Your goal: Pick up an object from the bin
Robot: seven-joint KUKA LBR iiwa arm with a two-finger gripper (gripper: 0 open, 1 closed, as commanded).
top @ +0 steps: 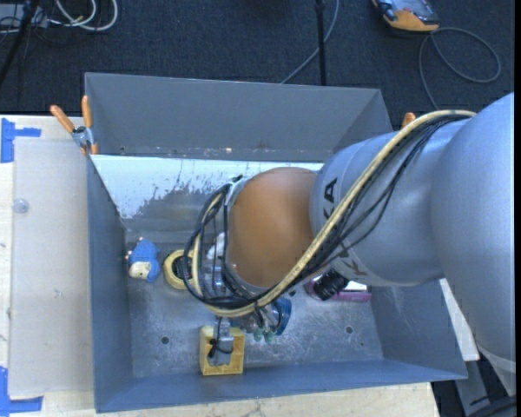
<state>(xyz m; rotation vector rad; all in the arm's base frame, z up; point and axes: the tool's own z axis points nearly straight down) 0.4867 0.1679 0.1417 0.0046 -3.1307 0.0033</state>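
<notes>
My gripper (221, 345) comes down from under the arm's orange cover at the front of the bin. Its tip sits on or inside a flat yellow square piece (220, 363) lying near the front wall. A blue object (280, 316) lies just to the gripper's right, partly hidden by cables. A yellow ring-shaped roll (174, 268) lies to the upper left, half behind the arm.
A small blue-and-white object (143, 260) rests near the bin's left side. A magenta and black item (340, 290) shows under the arm on the right. The arm and its cables cover the bin's middle and right.
</notes>
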